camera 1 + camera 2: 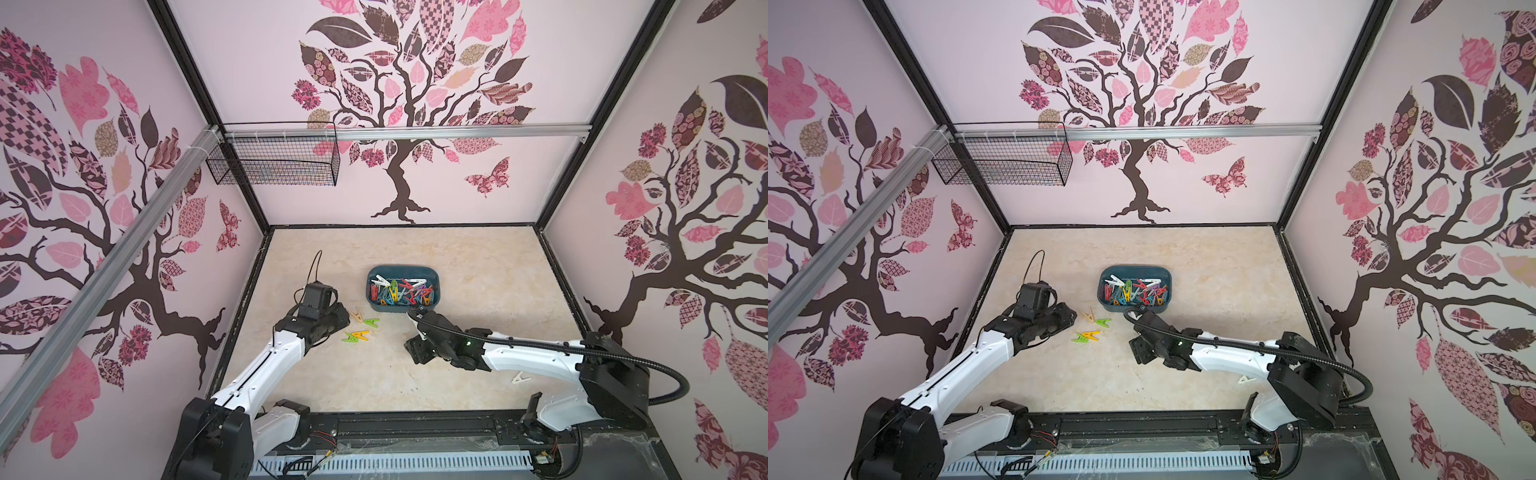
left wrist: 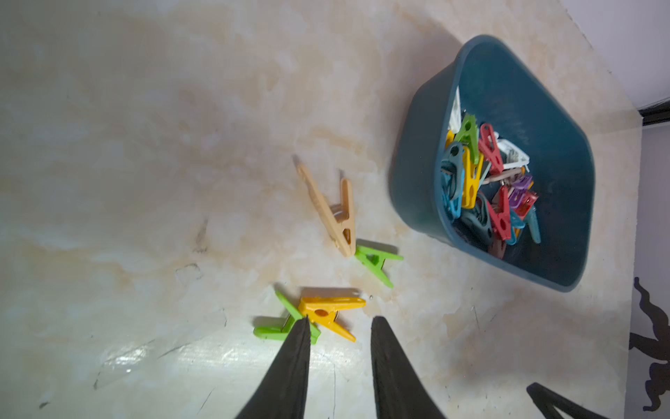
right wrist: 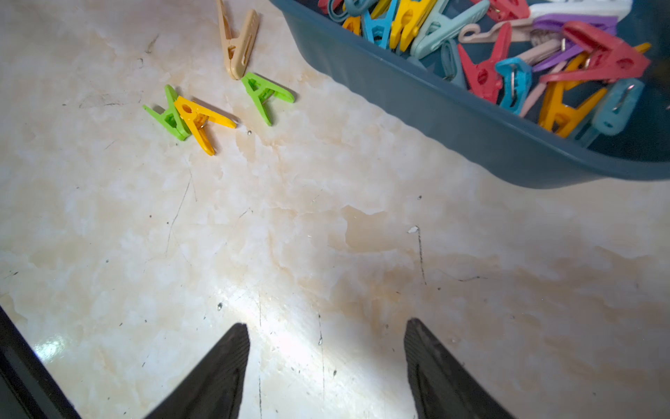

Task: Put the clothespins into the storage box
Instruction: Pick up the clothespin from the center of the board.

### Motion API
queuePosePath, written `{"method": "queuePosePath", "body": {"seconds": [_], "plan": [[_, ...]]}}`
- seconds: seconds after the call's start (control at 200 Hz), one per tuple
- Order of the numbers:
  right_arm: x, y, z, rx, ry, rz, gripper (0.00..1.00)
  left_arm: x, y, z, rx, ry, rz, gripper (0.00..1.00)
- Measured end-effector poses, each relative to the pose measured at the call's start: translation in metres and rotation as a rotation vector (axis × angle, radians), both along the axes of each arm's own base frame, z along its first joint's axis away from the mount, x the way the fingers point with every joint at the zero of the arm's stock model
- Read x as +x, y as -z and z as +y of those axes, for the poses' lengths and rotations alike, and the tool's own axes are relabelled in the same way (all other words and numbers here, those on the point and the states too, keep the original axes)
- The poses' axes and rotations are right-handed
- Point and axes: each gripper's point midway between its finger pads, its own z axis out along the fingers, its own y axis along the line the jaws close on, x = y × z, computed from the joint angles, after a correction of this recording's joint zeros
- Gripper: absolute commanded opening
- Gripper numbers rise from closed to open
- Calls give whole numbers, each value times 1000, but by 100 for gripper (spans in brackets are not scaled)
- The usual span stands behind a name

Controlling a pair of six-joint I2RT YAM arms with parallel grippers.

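In both top views I see the storage box (image 1: 399, 269) standing on the table (image 1: 457, 257), with many clothespins (image 1: 401, 291) of mixed colours heaped inside it. Four more lie on the table between the box and the left end effector (image 1: 343, 311). A white clothespin (image 1: 519, 378) lies alone close to the right arm. The right end effector (image 1: 419, 315) points toward the near wall of the box.

In the left wrist view, the left end effector (image 2: 340, 321) has its two black fingers (image 2: 297, 348) apart, with nothing pinched between them. The beige clothespin (image 2: 330, 214) touches one green clothespin (image 2: 377, 259). The yellow clothespin (image 2: 326, 308) lies across a second green one, which one fingertip overlaps in this view.

In the right wrist view, the right end effector (image 3: 326, 324) is spread wide and empty over bare table. The storage box (image 3: 417, 98) is ahead of it, and the four loose clothespins lie well apart from its fingers.
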Motion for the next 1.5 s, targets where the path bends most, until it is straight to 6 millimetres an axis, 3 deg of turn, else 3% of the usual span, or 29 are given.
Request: {"method": "queuePosePath", "body": {"seconds": [0.21, 0.935, 1.125, 1.501], "plan": [[0, -9, 19, 30, -28, -8, 71, -20, 25, 2, 6, -3, 68, 34], [-7, -18, 45, 43, -120, -41, 71, -6, 76, -2, 45, -1, 172, 28], [-8, -18, 45, 39, -130, -49, 71, 3, 76, -5, 36, -1, 145, 20], [-7, -18, 45, 36, -133, -54, 71, 0, 74, -5, 37, 2, 149, 4]]}}
